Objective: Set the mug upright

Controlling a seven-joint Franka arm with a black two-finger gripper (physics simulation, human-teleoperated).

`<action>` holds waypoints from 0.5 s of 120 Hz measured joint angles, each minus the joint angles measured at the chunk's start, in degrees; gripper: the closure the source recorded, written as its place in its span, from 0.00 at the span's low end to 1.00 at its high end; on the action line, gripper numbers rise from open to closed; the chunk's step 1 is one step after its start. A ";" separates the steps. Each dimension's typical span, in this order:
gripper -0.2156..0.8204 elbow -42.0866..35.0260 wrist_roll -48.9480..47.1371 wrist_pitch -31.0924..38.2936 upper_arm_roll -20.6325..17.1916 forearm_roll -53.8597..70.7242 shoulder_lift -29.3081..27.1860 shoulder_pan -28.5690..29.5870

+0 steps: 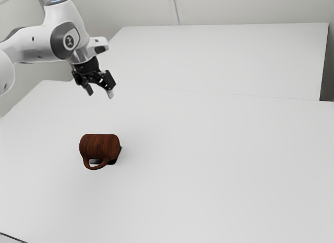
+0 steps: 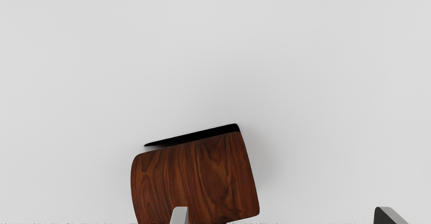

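The dark reddish-brown wood-grain mug (image 1: 99,147) lies on its side on the white table, its handle toward the exterior view's bottom edge. High over the table, up from the mug in the exterior view, hangs the black gripper (image 1: 100,93), apart from it. From the wrist view, the gripper (image 2: 281,214) has its fingers wide apart with nothing held. One fingertip overlaps the mug (image 2: 195,180) in that view, the other is seen over bare table. The handle is hidden there.
The white table (image 1: 219,175) spreads around the mug, with a flat black object close beside it. Behind it stands a white raised surface or panel (image 1: 219,60), and pale walls rise at the back.
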 joint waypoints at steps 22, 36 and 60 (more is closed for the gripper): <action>0.21 -4.52 0.92 1.83 1.18 -0.36 -2.18 0.27; 0.21 -4.86 4.36 2.83 1.31 -4.06 0.76 5.11; 0.21 -4.05 12.74 3.33 1.21 -11.22 5.56 12.99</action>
